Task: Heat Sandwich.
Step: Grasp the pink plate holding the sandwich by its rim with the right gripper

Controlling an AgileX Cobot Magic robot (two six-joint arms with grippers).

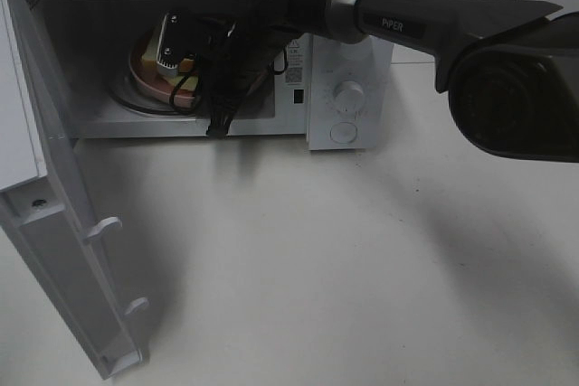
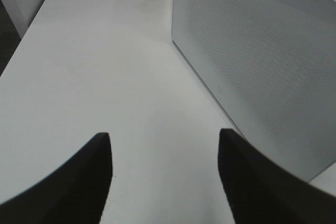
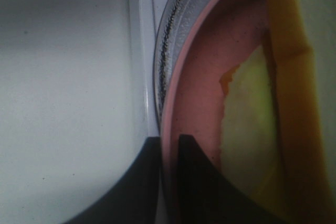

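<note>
Step, judged: seating sandwich (image 3: 286, 77) in microwave (image 1: 348, 51) | right jaws clamped on plate (image 3: 194, 87) rim, left jaws apart | next: release, withdraw clear, shut door (image 1: 54, 250)

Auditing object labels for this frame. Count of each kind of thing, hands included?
microwave: 1
glass turntable: 1
plate: 1
sandwich: 1
robot hands: 2 (left hand, right hand)
Total: 6
</note>
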